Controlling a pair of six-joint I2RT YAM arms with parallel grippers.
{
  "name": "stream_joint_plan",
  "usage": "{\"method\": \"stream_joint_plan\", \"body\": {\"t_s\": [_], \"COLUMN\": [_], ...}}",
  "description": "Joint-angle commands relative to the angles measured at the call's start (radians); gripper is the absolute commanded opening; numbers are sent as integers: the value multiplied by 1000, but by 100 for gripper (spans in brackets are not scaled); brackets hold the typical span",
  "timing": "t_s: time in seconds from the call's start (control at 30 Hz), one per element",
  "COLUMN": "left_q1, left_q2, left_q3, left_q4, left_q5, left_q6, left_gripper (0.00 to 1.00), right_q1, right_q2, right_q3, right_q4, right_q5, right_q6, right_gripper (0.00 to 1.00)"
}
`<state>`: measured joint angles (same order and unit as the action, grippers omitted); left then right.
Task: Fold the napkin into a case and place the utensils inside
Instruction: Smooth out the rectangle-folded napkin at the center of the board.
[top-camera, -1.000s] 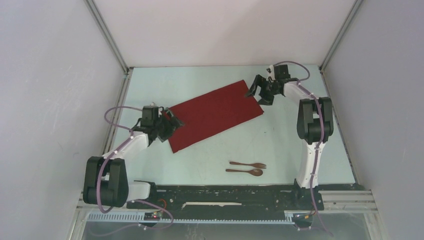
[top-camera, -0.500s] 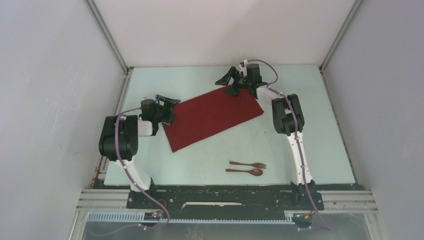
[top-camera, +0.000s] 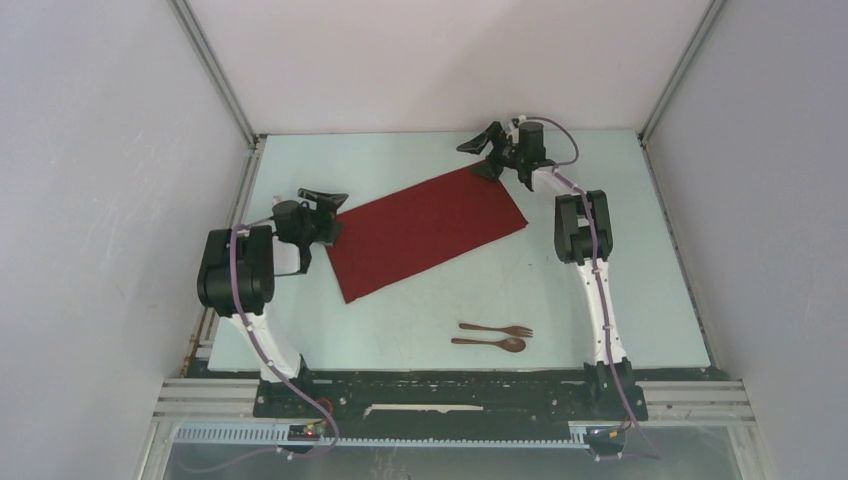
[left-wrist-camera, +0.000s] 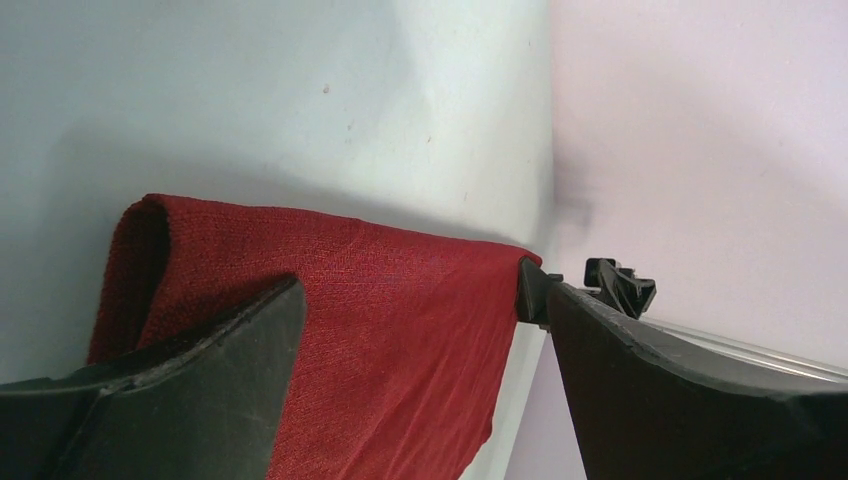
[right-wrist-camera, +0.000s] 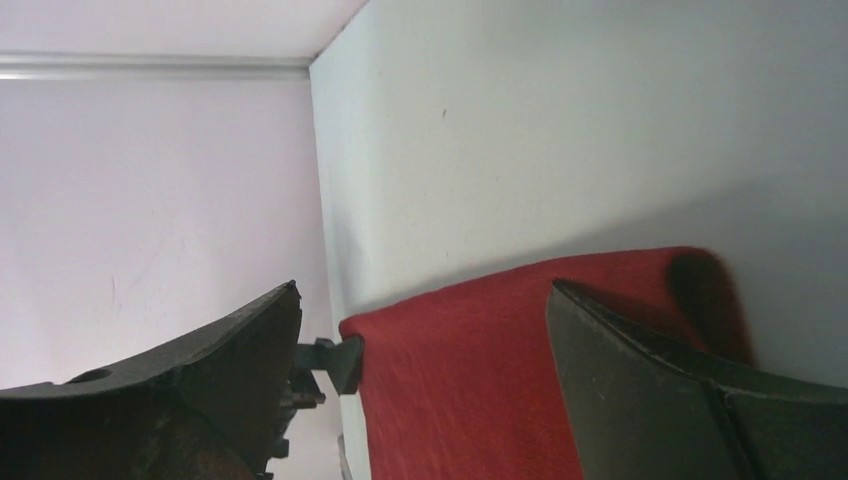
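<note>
**Napkin lying as a flat strip, both grippers wide open at its ends**

Top view first. The napkin (top-camera: 425, 232) is a dark red rectangle lying slantwise across the middle of the table (top-camera: 400, 320). The left gripper (top-camera: 333, 215) sits at the cloth's left short end. The right gripper (top-camera: 478, 160) is up at the far right corner. Both have their jaws spread wide, and neither looks pinched on anything. The fork (top-camera: 497, 330) and spoon (top-camera: 490, 343) lie side by side near the front edge, well apart from the cloth and from both arms.

Left wrist cam: the two dark fingers (left-wrist-camera: 200, 380) stand far apart with the red fabric running between them. On the left side you can see a soft rounded fold, so the cloth is doubled over there. The weave lies smooth with no bunching. Can't tell whether the fingertips actually touch the fabric.

Right wrist cam: pretty much the mirror of that. The fingers (right-wrist-camera: 680, 390) are splayed wide, and the red cloth stretches away between them, with a rounded fold on the right side. The cloth lies flat on the pale tabletop, close to the back wall.
</note>
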<state>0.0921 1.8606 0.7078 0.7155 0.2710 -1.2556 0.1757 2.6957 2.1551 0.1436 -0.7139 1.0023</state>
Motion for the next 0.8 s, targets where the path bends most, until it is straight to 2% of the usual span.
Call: {"method": "stream_joint_plan", "body": {"t_s": [0.0,0.23,0.37,0.47,0.63,0.77], "left_q1": [18,24,22,21,6,0], "left_q2": [-20,-64,-42,9,52,103], "left_q3": [-15,35,186,283,269,188], "left_q4": [1,-60,-46,-35,16,173], "left_q5": [-29,-23,91,177,186,172], "left_q6": [29,90,81,37,27,-29], "left_gripper": [100,100,100,100,99,99], "right_q1": [-21,-58,-65,-62,-52,-51], "right_q2": [56,129,175,171,169,167], "right_q3": [90,171,254,246,247,246], "right_q4": [-47,-92,-138,-133,-132,-126], "right_q5": [56,122,131,135,136,124], "right_q6": [47,130,154,154,141,140], "right_gripper": [98,97,96,96,96,96]}}
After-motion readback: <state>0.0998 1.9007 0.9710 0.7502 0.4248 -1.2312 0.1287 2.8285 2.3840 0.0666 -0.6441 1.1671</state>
